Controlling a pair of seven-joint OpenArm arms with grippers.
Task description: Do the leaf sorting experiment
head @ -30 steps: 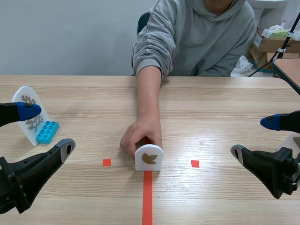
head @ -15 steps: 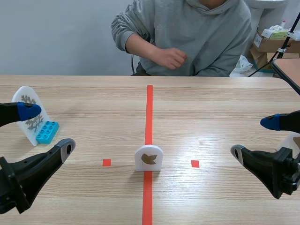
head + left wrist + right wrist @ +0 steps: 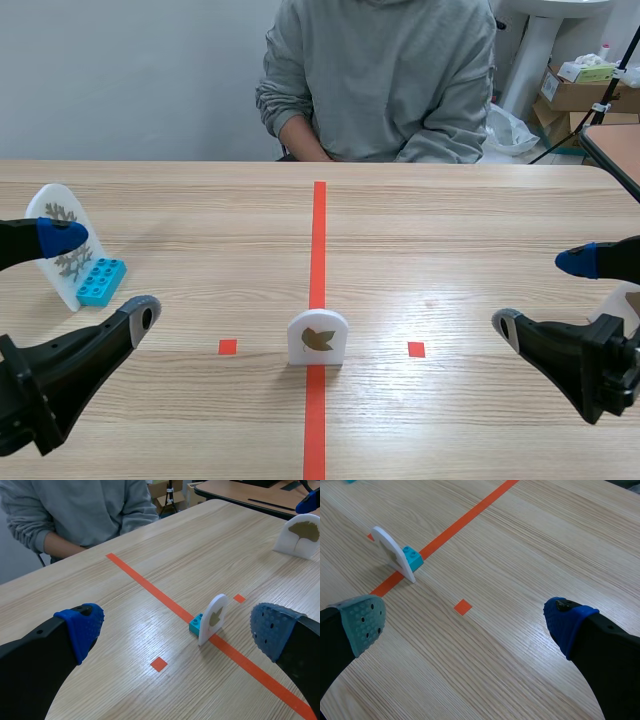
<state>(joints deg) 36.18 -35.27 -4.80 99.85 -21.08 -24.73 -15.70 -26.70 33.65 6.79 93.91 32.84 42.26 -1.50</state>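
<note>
The leaf card (image 3: 318,337) stands upright mid-worktop (image 3: 470,230) on the red line (image 3: 319,230), between two red squares (image 3: 228,347). It shows a brown leaf on its face, and a brick (image 3: 195,625) sits at its back. The left jaws and the right jaws are both spread wide and hold nothing. They hover well above the near corners, well apart from the card. A second card (image 3: 58,238) leans on a left brick (image 3: 101,282). A third card (image 3: 298,534) stands near the right jaws. A person (image 3: 385,75) sits across.
</note>
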